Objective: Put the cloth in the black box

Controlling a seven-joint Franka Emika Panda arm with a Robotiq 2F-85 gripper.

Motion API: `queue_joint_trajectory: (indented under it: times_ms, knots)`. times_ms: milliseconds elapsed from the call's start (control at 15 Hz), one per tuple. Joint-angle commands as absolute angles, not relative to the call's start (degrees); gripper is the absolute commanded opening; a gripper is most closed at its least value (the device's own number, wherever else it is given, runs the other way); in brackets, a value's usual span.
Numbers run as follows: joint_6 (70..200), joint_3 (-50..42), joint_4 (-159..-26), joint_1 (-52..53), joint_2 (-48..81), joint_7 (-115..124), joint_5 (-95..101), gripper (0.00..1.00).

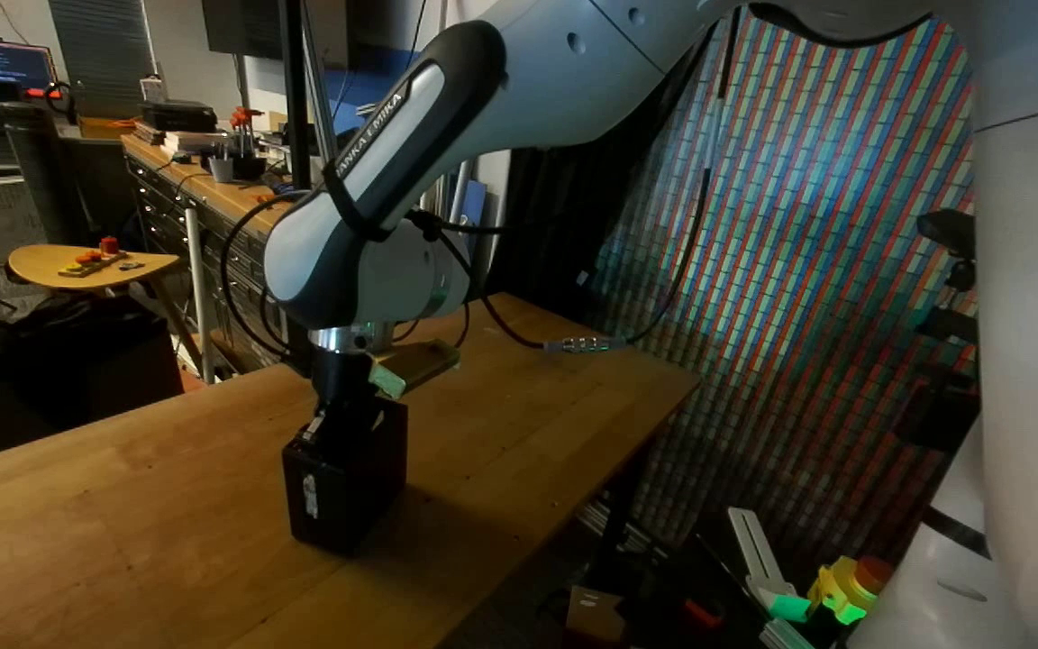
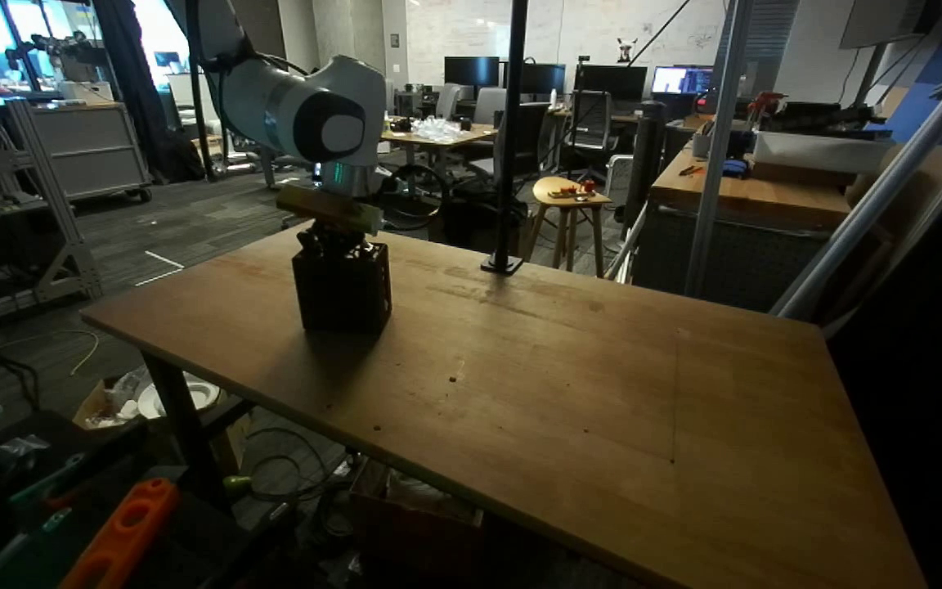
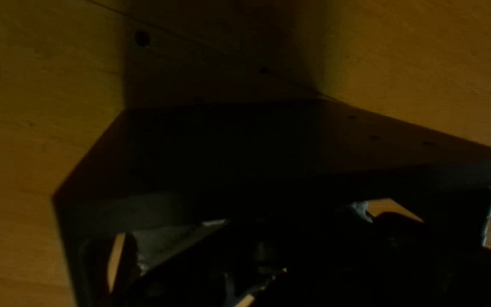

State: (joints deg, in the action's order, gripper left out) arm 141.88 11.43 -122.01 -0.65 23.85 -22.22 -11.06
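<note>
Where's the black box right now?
In both exterior views, the black box stands on the wooden table, left of the picture's centre, with the jaws at its top. In an exterior view, a black post stands to its right.

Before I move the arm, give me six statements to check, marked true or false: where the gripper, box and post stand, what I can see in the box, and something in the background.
1. The gripper is down at the top of the black box. True.
2. The box stands on the wooden table. True.
3. The black post touches the box. False: the post stands on the table, apart from the box.
4. The wrist view shows the inside of the box clearly. False: it is mostly dark there, and what the box holds cannot be told.
5. A red piece sits on the stool in the background. True.
6. The box overhangs the table edge. False: its base is wholly on the tabletop.
</note>
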Motion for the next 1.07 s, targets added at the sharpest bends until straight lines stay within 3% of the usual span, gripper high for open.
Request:
queue_joint_trajectory:
  times_ms: [0, 1000]
  knots:
    - [140.4, 10.7, -123.7, 0.5, 19.6, -20.0, -8.7, 0.01]
    - [136.3, 9.4, -120.8, 3.0, 18.6, -19.9, 1.5, 0.01]
